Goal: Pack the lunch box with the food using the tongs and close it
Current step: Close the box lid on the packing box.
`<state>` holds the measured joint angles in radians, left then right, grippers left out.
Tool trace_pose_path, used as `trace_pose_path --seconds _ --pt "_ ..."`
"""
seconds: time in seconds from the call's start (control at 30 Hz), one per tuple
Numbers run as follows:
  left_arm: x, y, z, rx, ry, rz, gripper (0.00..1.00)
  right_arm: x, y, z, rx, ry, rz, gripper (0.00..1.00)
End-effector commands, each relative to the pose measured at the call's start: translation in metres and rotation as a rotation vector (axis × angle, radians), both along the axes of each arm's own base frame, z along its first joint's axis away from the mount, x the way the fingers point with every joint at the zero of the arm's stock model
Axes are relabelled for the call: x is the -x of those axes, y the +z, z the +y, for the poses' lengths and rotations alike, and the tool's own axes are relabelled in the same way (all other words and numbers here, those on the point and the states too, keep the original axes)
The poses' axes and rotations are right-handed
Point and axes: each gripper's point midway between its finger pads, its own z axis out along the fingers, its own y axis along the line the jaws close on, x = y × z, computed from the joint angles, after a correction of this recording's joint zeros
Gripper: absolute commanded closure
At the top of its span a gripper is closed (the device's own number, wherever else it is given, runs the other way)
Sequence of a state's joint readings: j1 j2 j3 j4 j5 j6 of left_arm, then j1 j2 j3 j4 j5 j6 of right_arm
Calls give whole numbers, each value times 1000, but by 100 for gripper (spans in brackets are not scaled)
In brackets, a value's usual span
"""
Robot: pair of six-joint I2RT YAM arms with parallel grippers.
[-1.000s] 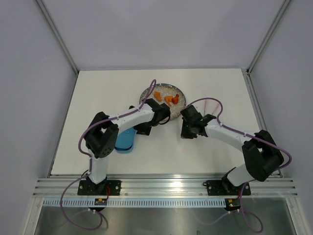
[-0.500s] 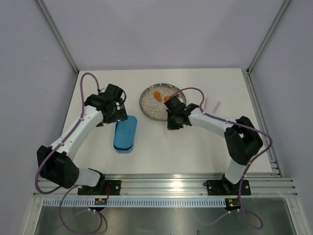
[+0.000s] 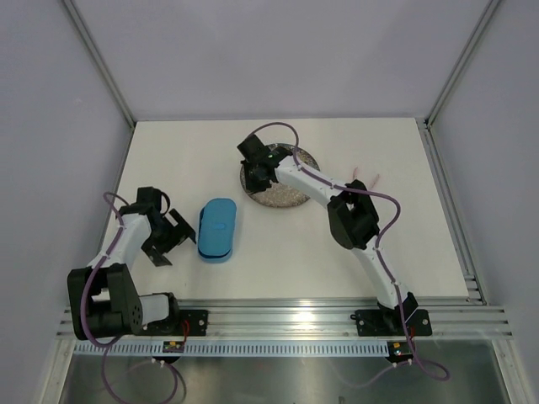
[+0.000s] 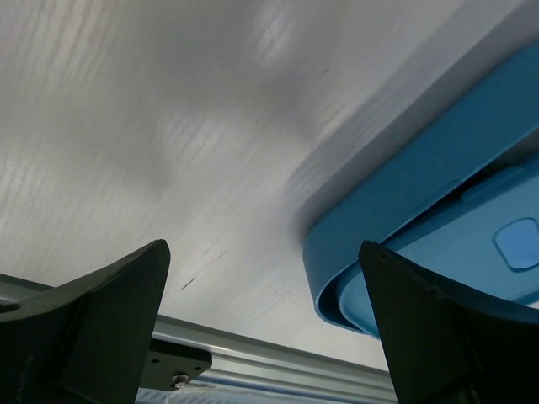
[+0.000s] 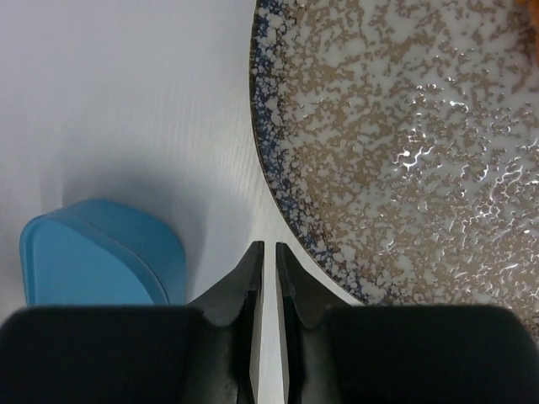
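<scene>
White table [image 3: 337, 244] first: the left arm has swung back to the near-left side, and the left gripper [image 3: 171, 239] is spread wide and empty just beside the lidded blue lunch box [image 3: 217, 229]. The right gripper [image 3: 255, 171] has crossed to the speckled plate [image 3: 290, 195], at its left rim. It is nearly pinched together and holds nothing. The pink tongs [image 3: 367, 179] lie untouched right of the plate, so I'd say packing hasn't begun.

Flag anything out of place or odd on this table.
Nothing is spilled or damaged. One oddity: the thin pale pink tongs lie alone on the white table, right of the round speckled glass plate, while the small blue plastic lunch box has its lid on.
</scene>
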<state>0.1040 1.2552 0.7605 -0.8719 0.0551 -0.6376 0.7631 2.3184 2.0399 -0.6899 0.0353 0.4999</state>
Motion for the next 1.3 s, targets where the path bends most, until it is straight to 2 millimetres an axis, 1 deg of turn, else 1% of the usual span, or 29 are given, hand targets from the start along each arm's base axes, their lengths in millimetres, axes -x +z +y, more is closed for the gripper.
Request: trace_pose_path --seconds 0.0,0.03,0.07,0.1,0.13,0.17,0.2,0.27,0.37,0.43,0.5,0.6,0.63,0.67,0.7,0.73,0.8,0.9,0.93,0.97,1.0,1.07,1.1,1.13,1.2,1.23,1.27 --pt "-1 -4 -11 69 38 -32 1 0 1 10 19 46 29 83" --pt "2 -6 -9 61 54 -19 1 1 -3 12 24 47 41 82" --pt "4 -8 -7 56 81 -10 2 1 4 21 9 57 28 82" --pt "3 -8 -7 55 87 -15 2 6 -3 28 0 76 51 82" --pt "1 -9 -7 58 97 -18 2 10 -4 32 -2 85 55 82" --pt "0 -9 -6 67 113 -23 2 12 -1 39 -14 96 51 81" --pt "-2 -9 -6 72 122 -25 3 18 -4 45 -13 108 58 81" --pt "-6 -8 -6 82 119 -32 3 23 -4 51 -28 116 65 81" --pt "-11 -1 -3 69 111 -52 4 32 -6 60 -48 135 86 80" --pt "-15 11 5 26 116 -95 4 39 -9 64 -42 148 90 80" --pt "-21 23 11 3 124 -131 4 40 -8 64 -43 153 92 80" --pt "-28 27 17 1 128 -134 4 42 -5 64 -43 158 87 80" --pt "-33 29 18 0 129 -140 4 41 -4 61 -34 151 84 80" --pt "-35 24 19 0 133 -116 5 39 -2 61 -30 148 75 80" --pt "-40 22 19 2 136 -120 5 39 -2 57 -10 148 76 80" --pt "-43 20 18 12 138 -117 5 35 1 55 3 138 57 80" --pt "-47 12 17 27 138 -98 6 35 2 50 25 139 52 80" --pt "-51 9 16 36 133 -101 6 30 11 43 34 115 14 80" --pt "-53 10 15 39 130 -109 6 31 9 39 47 108 11 80" --pt "-53 9 15 40 128 -107 6 31 20 38 34 103 -4 80" --pt "-54 9 16 40 128 -104 6 30 23 38 26 96 -13 80" --pt "-54 7 14 46 125 -99 7 34 29 31 33 89 -18 80" --pt "-53 4 14 46 126 -87 7 35 28 27 40 86 -18 80" --pt "-53 2 14 47 123 -82 7 41 25 18 59 78 -10 80" --pt "-54 -1 14 46 122 -80 7 45 23 11 61 60 -11 80" --pt "-53 -4 14 47 122 -71 7 56 10 1 90 56 19 80" --pt "-52 -6 14 50 122 -65 7 59 17 -2 84 52 10 80"
